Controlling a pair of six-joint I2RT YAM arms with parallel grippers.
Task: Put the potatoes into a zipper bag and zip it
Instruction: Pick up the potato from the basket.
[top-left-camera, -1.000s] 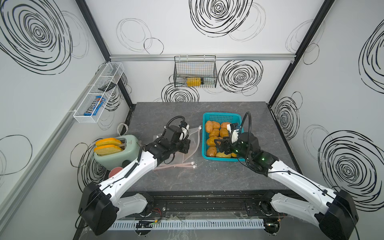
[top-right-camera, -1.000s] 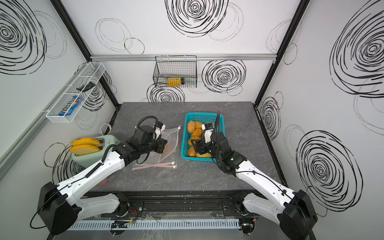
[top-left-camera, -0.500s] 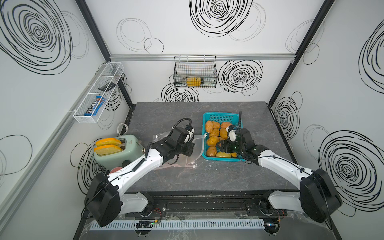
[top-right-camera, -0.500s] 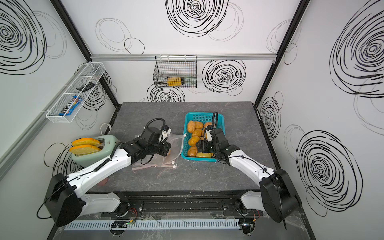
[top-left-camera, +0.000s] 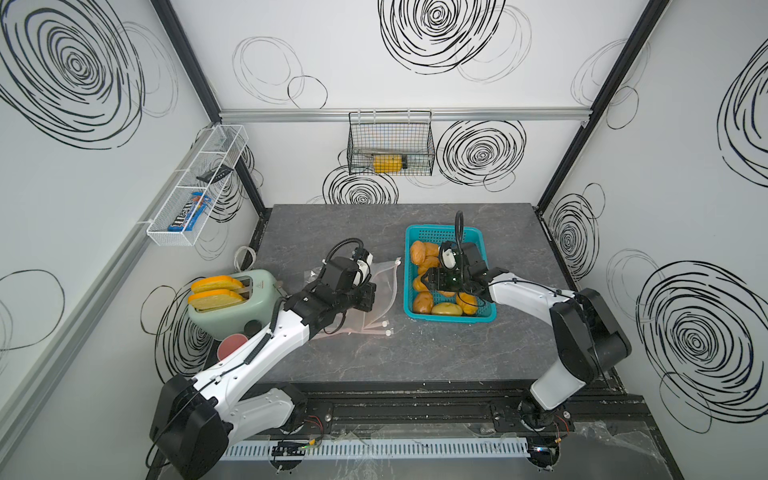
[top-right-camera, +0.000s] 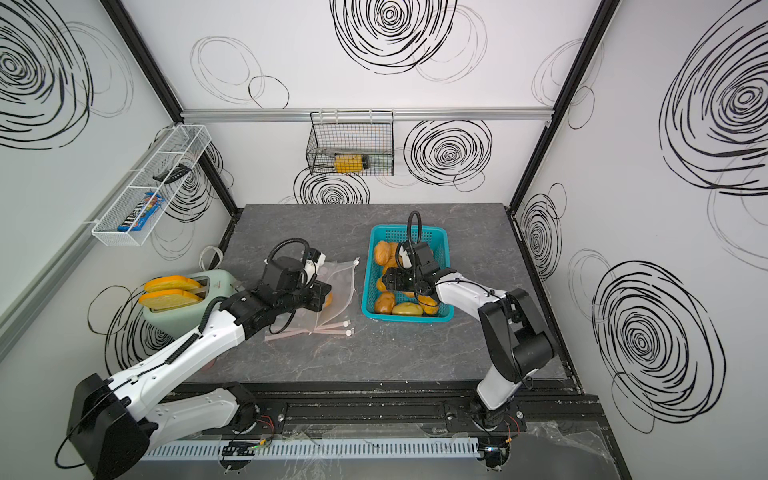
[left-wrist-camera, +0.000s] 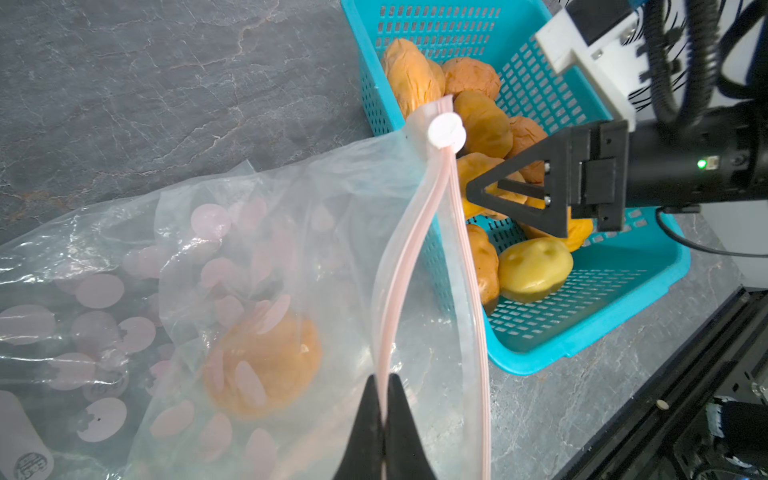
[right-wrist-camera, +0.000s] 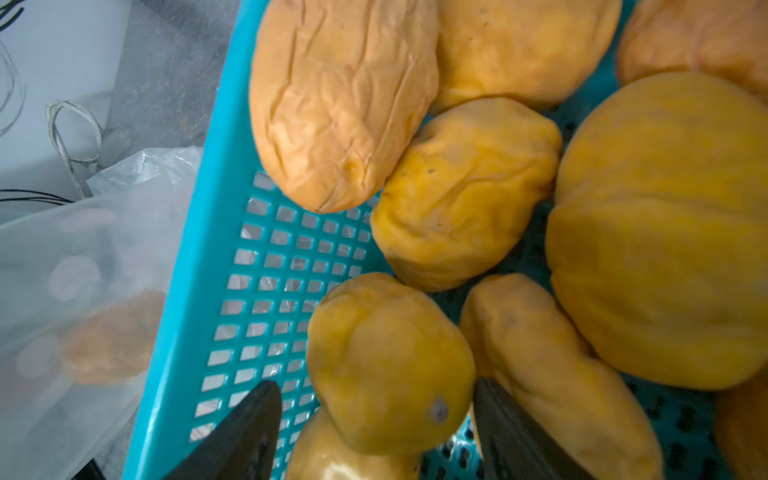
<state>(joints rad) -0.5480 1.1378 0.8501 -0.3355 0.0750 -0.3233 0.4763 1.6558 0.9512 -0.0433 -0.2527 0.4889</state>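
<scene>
My right hand (right-wrist-camera: 376, 386) is down inside the basket (right-wrist-camera: 195, 257). Its fingers are spread and stand either side of the nearest potato (right-wrist-camera: 390, 361) without clamping it. There is a clear gap on one side, and the other finger sits just beside the skin. That potato looks close to round from the wrist, so I doubt its axis matters much. I judge a straight close would catch it across the middle.

The coming move turns on where the zipper bag (left-wrist-camera: 291, 232) lies from that hand. It is to the left, slumped on the table (top-left-camera: 332, 224) just beside the basket's left wall. The hand is at the left side of the basket with its fingers pointing left. So I expect a short carry, up over the wall and leftward, and the right arm is the nearer one for it.

My left hand (left-wrist-camera: 384, 386) is clenched on one side of the zip strip (left-wrist-camera: 395, 282) and holds it up. The other side sags away, so the mouth gapes toward the basket. The slider (left-wrist-camera: 446, 131) sits at the far end of the strip.

One bagged potato (left-wrist-camera: 262, 365) lies inside. The rest of the potatoes (top-left-camera: 424, 255) are heaped in the basket, so most of the job is left. The mouth looks narrow to me, so the drop will need care.
</scene>
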